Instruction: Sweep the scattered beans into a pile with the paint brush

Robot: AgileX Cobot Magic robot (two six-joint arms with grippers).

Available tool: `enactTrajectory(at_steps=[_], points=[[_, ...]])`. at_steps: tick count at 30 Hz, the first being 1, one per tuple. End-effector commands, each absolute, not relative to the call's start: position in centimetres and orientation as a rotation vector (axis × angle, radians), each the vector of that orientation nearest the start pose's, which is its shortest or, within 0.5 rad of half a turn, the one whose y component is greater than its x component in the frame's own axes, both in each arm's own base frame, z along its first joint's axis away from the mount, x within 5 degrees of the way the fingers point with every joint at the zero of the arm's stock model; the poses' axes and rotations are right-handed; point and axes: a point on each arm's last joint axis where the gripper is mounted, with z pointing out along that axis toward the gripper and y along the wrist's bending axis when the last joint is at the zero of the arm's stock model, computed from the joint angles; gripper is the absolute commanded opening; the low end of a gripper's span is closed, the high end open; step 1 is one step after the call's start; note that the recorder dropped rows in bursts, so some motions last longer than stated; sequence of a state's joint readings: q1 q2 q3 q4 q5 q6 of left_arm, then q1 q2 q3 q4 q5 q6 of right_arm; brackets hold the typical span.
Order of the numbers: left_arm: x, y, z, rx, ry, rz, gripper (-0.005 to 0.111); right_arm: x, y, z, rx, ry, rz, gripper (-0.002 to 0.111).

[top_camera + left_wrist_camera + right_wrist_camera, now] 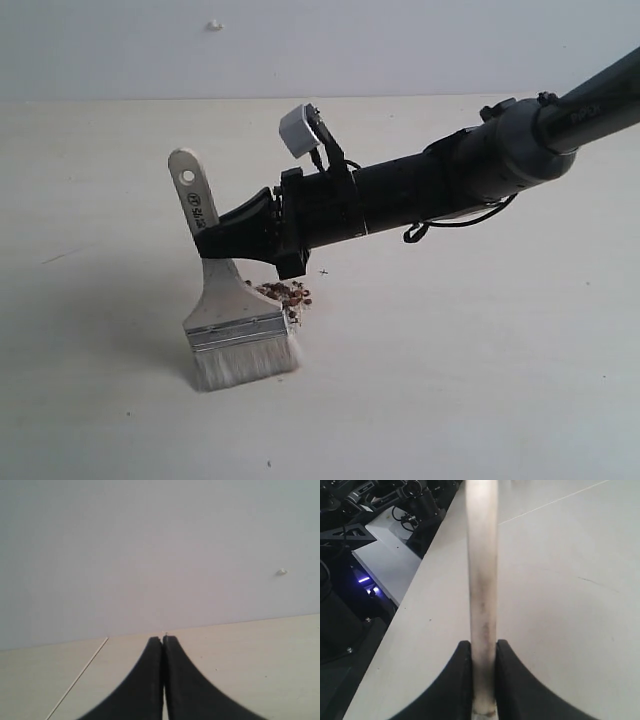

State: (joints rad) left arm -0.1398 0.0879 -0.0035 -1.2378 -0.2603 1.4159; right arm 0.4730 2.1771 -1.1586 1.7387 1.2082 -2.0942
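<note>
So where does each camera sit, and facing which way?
Exterior view: off the arms, looking down the table toward the wall; shows the right arm, right gripper clamping the paint brush by the pile.
Left wrist view: on the left arm, facing that wall; shows the shut left gripper.
Right wrist view: on the right arm, looking along the brush handle past the table edge; shows its fingers.
Shared: exterior and left wrist both show the wall's small white fitting.
</note>
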Motion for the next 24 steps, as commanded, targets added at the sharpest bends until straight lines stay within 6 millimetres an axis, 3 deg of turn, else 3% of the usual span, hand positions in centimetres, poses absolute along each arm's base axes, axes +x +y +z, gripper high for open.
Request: enactTrajectory(at_steps=[1,11,15,22,24], points=[[6.3,1.4,21.6,0.039,1.485,0.218,0.000,31.7,25.5,13.5,-1.232,1.570,1.422,0.000],[6.3,1.4,21.6,0.039,1.485,0.218,0.000,32.0,25.4,14.2,-1.208,1.573,1.442,0.000],[6.3,1.4,21.6,0.039,1.485,0.218,0.000,31.9,25.3,16.0,-1.168,1.593,1.473,0.000],[6.3,1.4,21.6,0.039,1.485,0.218,0.000,30.8,24.8,20.9,-1.159,1.607,1.513,0.000],[6.3,1.4,21.6,0.039,1.485,0.218,0.000,30.4,24.7,21.1,-1.205,1.626,1.508,0.000]])
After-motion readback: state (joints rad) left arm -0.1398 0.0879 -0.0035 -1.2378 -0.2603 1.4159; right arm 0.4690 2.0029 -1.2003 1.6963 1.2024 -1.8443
